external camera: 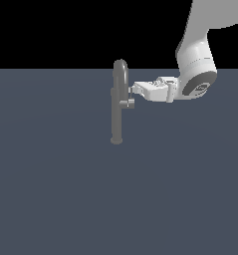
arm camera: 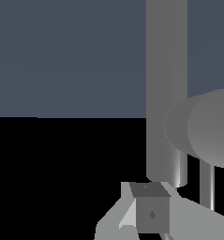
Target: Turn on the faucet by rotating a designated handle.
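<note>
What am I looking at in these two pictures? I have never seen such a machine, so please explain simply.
These are computer-made pictures, not photographs. The white machine is a robot arm. One picture comes from a camera standing apart; the other comes from a camera on the arm's wrist, looking past its own end effector.

On the grey floor stands a tall grey faucet with an arched top. A short handle sticks out sideways from its column. In the wrist view the handle appears large and close.

The end effector reaches in from the exterior view's right, very near the faucet, just above the handle. Whether it grips anything cannot be seen.
</note>
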